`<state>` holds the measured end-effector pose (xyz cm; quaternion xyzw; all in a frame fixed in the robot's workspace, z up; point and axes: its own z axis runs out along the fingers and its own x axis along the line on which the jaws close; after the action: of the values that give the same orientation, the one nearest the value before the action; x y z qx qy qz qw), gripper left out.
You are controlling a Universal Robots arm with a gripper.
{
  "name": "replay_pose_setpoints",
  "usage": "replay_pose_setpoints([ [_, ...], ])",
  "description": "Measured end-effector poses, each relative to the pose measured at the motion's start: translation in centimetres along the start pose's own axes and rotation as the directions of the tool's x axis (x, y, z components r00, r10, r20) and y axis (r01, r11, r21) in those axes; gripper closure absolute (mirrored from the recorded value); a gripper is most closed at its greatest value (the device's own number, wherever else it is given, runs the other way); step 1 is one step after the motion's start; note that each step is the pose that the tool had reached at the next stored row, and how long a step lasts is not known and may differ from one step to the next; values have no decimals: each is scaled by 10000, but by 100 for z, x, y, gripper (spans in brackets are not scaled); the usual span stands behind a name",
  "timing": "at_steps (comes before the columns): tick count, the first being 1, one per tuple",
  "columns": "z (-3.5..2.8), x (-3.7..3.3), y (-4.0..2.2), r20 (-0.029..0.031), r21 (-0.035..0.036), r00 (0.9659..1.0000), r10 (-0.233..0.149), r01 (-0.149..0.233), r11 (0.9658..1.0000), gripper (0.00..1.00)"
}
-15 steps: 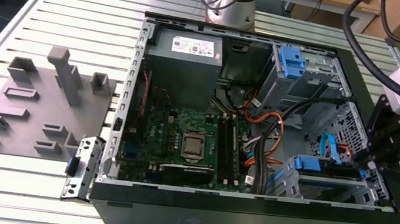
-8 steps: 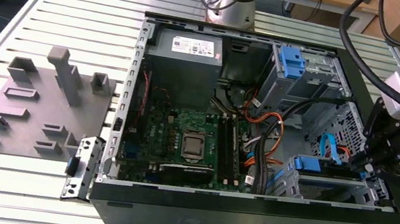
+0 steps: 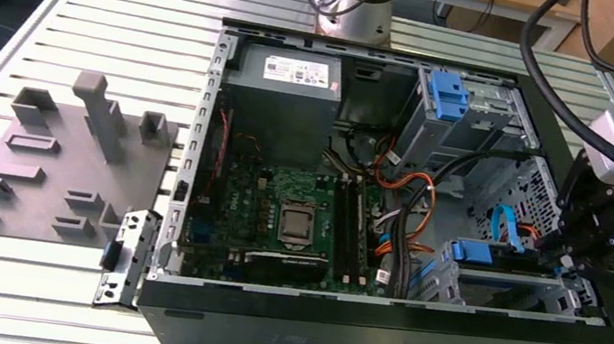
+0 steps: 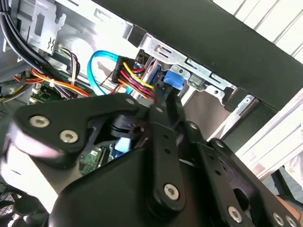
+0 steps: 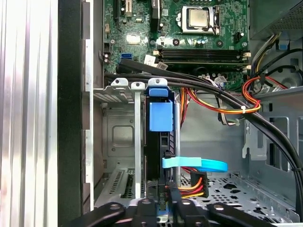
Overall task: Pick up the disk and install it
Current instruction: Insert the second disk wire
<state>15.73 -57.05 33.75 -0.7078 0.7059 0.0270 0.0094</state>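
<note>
The disk stands on edge in the drive bay at the case's near corner, on the exterior view's right. Its blue side rail faces the camera in the first wrist view; the same blue rail shows in the exterior view. My gripper sits at the disk's outer end, its black fingers close on either side of the slab, shut on it. In the second wrist view my gripper ends right by the blue rail tab at the bay's metal frame.
A blue data cable and red-yellow power wires run right beside the disk. The open case holds the motherboard, a grey power supply box and an upper drive cage with a blue clip. A grey fixture plate lies on the slatted table.
</note>
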Motion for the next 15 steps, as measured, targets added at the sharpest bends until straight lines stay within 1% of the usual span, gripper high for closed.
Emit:
replay_pose_setpoints([
  [1, 0, 0, 0, -1, 0, 10000, 0, 0, 10000, 77],
  [2, 1, 0, 0, -4, 0, 10000, 0, 0, 10000, 70],
  [7, 52, -12, -1, -3, -1, 10000, 1, -1, 10000, 70],
  [15, 51, -19, -25, -5, -2, 10000, 1, -1, 10000, 70],
])
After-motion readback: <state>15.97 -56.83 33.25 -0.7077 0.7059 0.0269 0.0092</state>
